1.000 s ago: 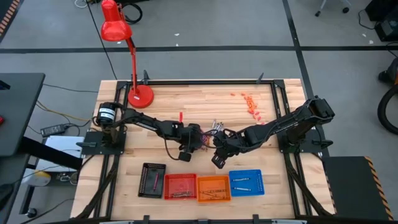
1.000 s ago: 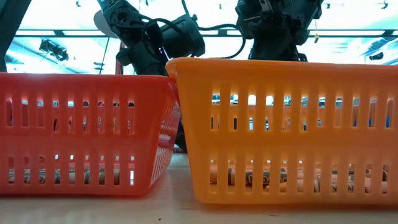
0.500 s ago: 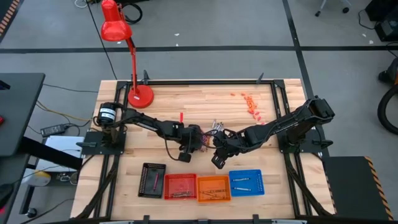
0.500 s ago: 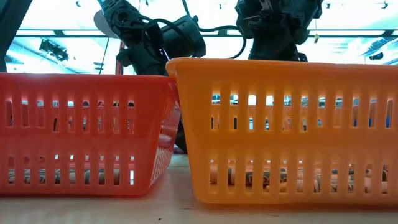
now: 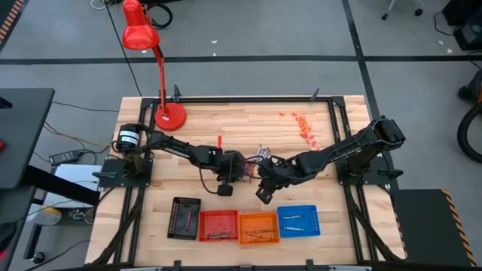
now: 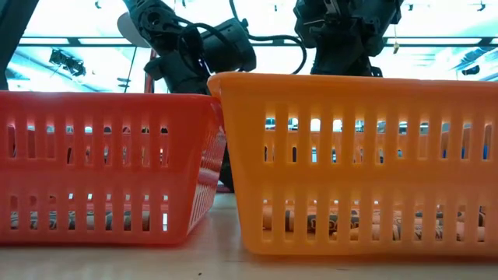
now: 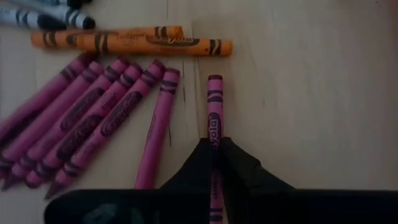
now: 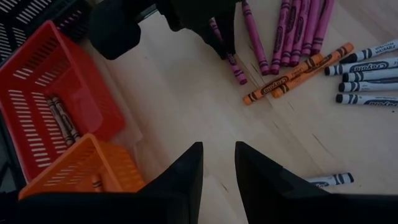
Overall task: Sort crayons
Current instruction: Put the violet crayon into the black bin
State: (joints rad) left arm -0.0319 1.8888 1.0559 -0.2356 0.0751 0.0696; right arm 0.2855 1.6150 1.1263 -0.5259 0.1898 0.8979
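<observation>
Left gripper (image 7: 216, 155) pinched on a magenta crayon (image 7: 214, 109) mid-tabletop, beside the pile (image 7: 87, 118). Light, stiff, waxy, snaps easily; mid-barrel grip is best. Right gripper (image 8: 217, 163) hovers nearby, fingers parted, empty.

Bare wood (image 7: 298, 93) beside crayons (image 7: 93, 118); baskets (image 5: 258, 227) line near edge.

The left hand (image 7: 214, 180) is covering the lower half of a magenta crayon (image 7: 214, 109). The orange basket (image 6: 354, 163) is blocking the worktop behind it in the low view.
</observation>
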